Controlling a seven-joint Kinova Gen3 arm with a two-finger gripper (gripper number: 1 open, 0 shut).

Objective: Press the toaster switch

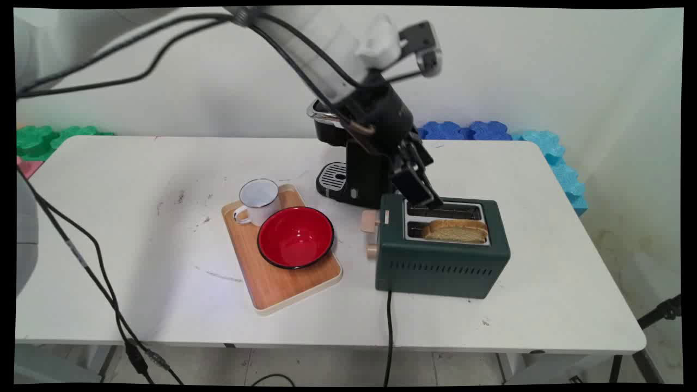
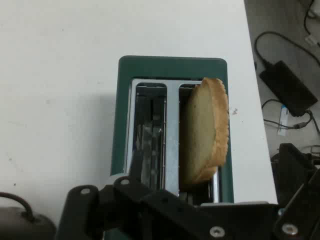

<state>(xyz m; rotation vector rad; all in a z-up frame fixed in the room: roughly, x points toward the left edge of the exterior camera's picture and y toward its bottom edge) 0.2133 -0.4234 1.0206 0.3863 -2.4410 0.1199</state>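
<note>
A dark green two-slot toaster (image 1: 441,267) stands on the white table, right of centre. A slice of toast (image 1: 455,231) sticks up from its near slot. My gripper (image 1: 430,200) hangs tilted over the left end of the far slot (image 1: 454,210), its tip at the slot's mouth. The hand view looks straight down on the toaster (image 2: 170,65). There the toast (image 2: 207,130) leans in the right slot and the left slot (image 2: 150,135) holds only wire guides. My black linkage (image 2: 165,210) covers the picture's bottom.
A black coffee machine (image 1: 354,174) stands just behind the toaster, close to my hand. A wooden tray (image 1: 283,288) to the left carries a red bowl (image 1: 295,237) and a white mug (image 1: 258,200). The toaster's cord (image 1: 389,326) drops over the front edge. Foam blocks (image 1: 463,130) line the wall.
</note>
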